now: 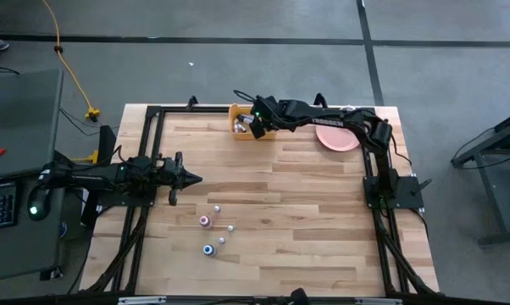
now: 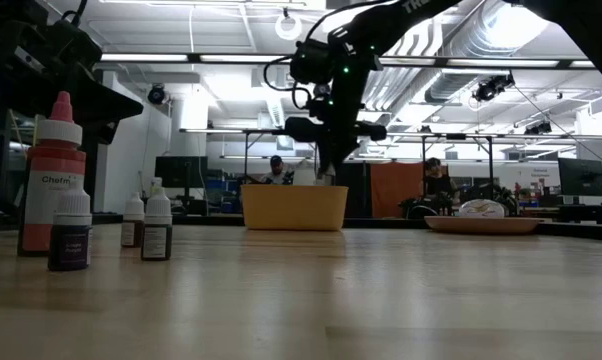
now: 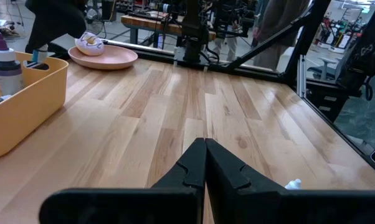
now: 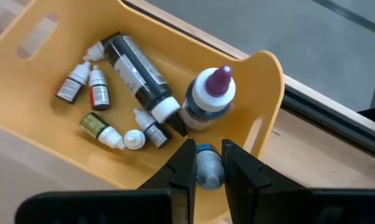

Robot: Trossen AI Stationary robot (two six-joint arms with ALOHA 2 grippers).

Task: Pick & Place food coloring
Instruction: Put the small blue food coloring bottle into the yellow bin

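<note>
Wooden tabletop (image 1: 306, 212) carries a yellow bin (image 1: 242, 120) at its far edge, with a pink plate (image 1: 335, 138) bearing a donut (image 3: 89, 43) beside it toward the far right corner. Right gripper (image 4: 207, 167) hangs over the bin's rim, fingers clamped on a small blue-labelled food coloring bottle (image 4: 207, 171). Several bottles (image 4: 128, 71) lie inside the bin. Five more bottles (image 1: 213, 229) stand loose near the tabletop's near-left area. Left gripper (image 3: 205, 163) waits at the left edge, fingers together.
</note>
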